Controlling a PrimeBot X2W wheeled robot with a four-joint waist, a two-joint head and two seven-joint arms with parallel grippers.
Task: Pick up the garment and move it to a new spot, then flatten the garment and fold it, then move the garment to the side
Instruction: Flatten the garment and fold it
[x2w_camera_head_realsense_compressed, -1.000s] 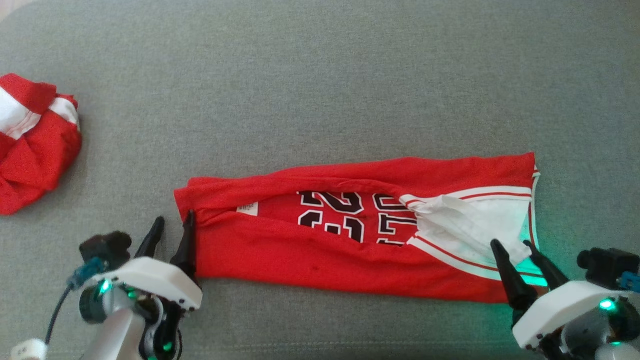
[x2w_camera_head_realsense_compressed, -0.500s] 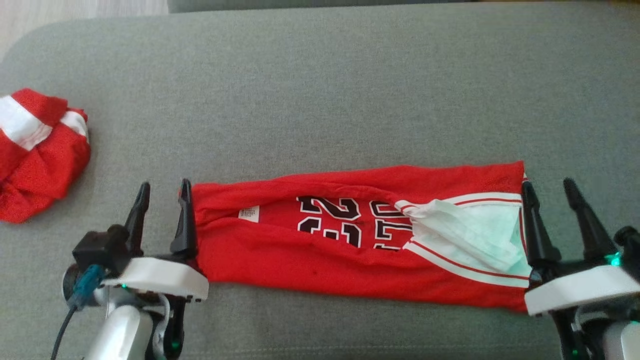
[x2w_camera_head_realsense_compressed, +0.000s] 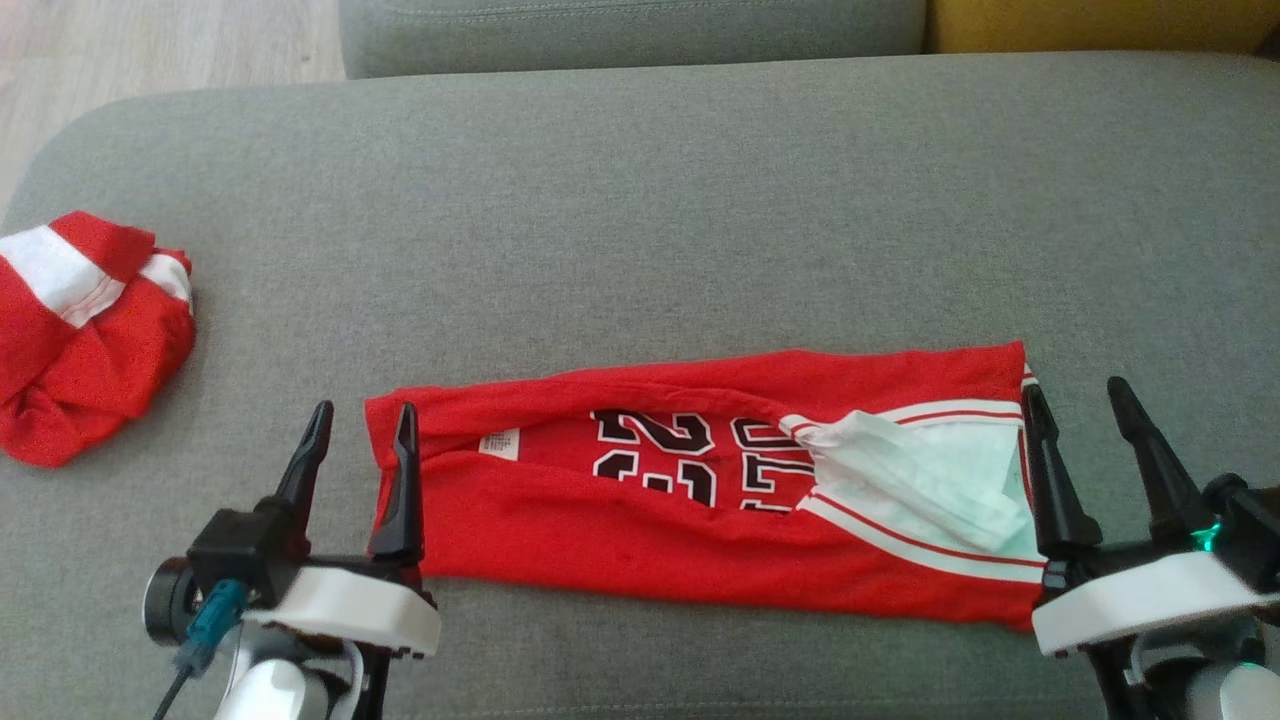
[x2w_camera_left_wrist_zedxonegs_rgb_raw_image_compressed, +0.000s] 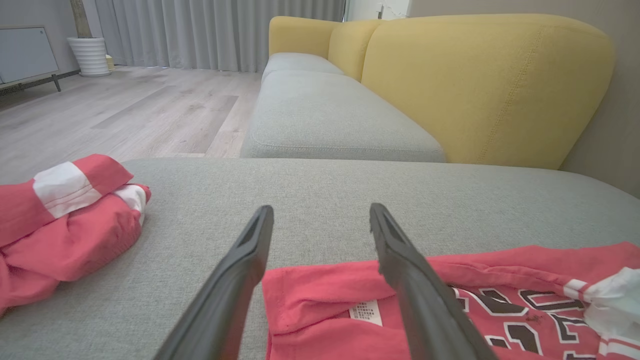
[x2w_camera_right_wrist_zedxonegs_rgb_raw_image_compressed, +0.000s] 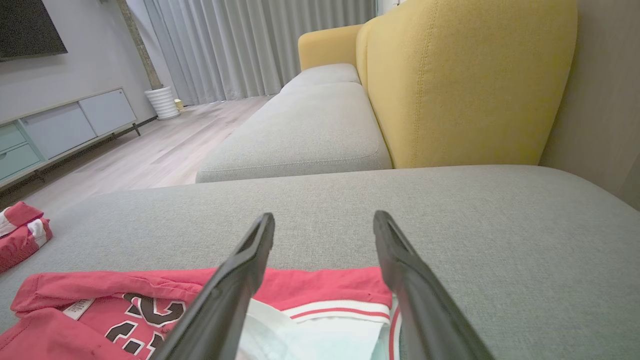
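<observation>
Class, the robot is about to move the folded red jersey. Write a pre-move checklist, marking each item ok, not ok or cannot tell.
1. Left gripper open, nothing gripped: ok.
2. Right gripper open, nothing gripped: ok.
3. Red jersey lies in a long strip on the grey cushion: ok.
4. Jersey flat all over: not ok, white fabric bunched near its right end.
5. Left gripper's fingers off the cloth: cannot tell.
6. Other red garment apart from the jersey: ok.

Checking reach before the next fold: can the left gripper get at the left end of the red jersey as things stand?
Probably yes: the left gripper stands open right at the left edge of the jersey, with nothing lying between them.
</observation>
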